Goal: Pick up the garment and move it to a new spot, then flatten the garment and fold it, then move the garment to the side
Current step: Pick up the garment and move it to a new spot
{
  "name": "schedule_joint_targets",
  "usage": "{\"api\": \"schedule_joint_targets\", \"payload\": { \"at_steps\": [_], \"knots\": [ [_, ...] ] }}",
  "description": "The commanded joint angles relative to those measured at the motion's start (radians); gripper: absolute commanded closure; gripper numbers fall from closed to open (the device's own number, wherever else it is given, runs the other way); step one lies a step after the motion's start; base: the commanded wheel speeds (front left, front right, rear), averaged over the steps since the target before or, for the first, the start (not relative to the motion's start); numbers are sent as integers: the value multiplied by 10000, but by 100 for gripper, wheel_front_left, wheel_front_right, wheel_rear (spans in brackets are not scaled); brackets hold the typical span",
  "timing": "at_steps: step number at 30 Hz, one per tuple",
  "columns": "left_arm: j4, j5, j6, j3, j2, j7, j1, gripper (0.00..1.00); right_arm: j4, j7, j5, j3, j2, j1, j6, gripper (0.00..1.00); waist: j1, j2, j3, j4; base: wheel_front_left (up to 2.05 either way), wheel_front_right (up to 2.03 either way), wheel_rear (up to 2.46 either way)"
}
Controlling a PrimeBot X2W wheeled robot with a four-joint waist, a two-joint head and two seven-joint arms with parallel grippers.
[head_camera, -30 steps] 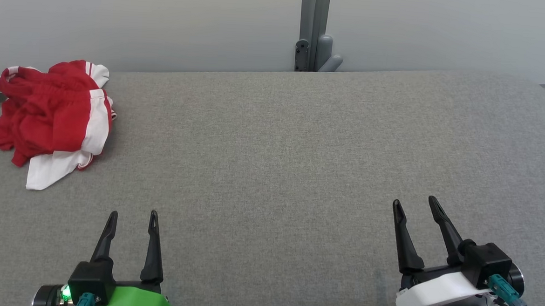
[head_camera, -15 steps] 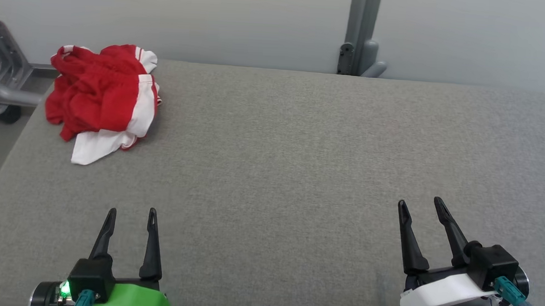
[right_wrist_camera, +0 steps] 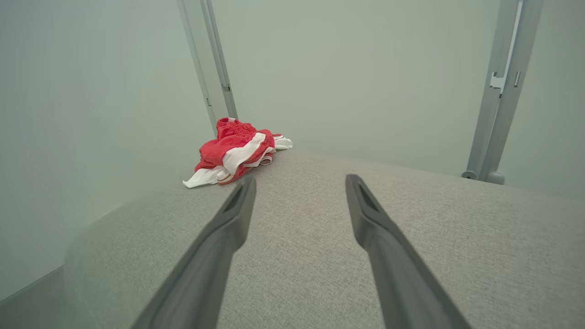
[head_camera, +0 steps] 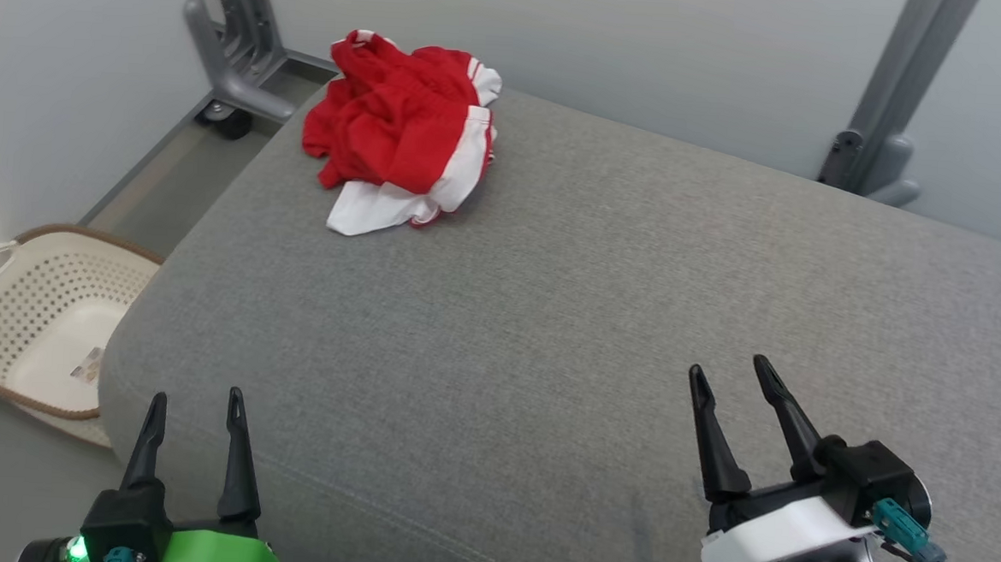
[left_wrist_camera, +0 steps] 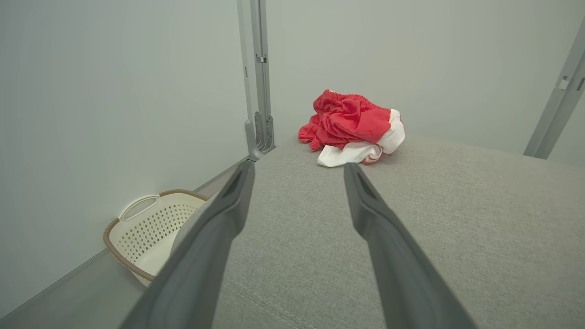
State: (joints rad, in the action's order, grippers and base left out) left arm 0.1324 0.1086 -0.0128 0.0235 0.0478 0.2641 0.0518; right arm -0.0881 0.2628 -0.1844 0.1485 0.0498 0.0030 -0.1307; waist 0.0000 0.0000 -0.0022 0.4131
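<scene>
A grey fabric-covered table (head_camera: 550,318) runs across the room, and the red and white garment (head_camera: 401,134) lies crumpled at its far left corner, close to the far edge. Just beyond that corner stands a grey metal frame post (head_camera: 234,44) on a castor, and a second post (head_camera: 891,104) rises behind the table on the far right. On the floor off the table's near left end sits a cream perforated laundry basket (head_camera: 46,291) with a brown rim, partly cut off at the edge of the head view.

The garment's heap runs roughly far to near, red bunched at the far end and a white flap pointing toward the near left. Its folds hide its true outline.

The left pincer (head_camera: 196,395) hangs at the table's near left corner, fingers wide apart and holding nothing. The right pincer (head_camera: 726,366) hovers over the near right, equally wide and empty. Plain grey fabric separates both from the garment.
</scene>
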Motion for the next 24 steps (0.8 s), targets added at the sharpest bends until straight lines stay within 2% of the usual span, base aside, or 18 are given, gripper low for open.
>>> {"api": "schedule_joint_targets", "payload": {
  "at_steps": [1,5,11,18,24],
  "knots": [
    [-174,82,-135,-101,45,10,199,0,-60,29,14,187,25,-290,-1,0,0,0,182,1172,0,0,0],
    [-508,267,-343,-276,42,10,480,0,-277,29,54,553,26,-591,1,0,0,0,303,1243,0,0,0],
    [-692,339,-488,-195,42,10,671,0,-428,29,136,577,26,-677,1,0,0,0,361,1266,0,0,0],
    [-546,271,-327,149,43,10,373,0,-315,29,273,164,25,-407,1,0,0,0,448,1210,0,0,0],
    [-282,47,-8,285,46,10,-410,0,25,29,492,-266,19,-184,-1,0,0,0,775,989,0,0,0]
  ]
}}
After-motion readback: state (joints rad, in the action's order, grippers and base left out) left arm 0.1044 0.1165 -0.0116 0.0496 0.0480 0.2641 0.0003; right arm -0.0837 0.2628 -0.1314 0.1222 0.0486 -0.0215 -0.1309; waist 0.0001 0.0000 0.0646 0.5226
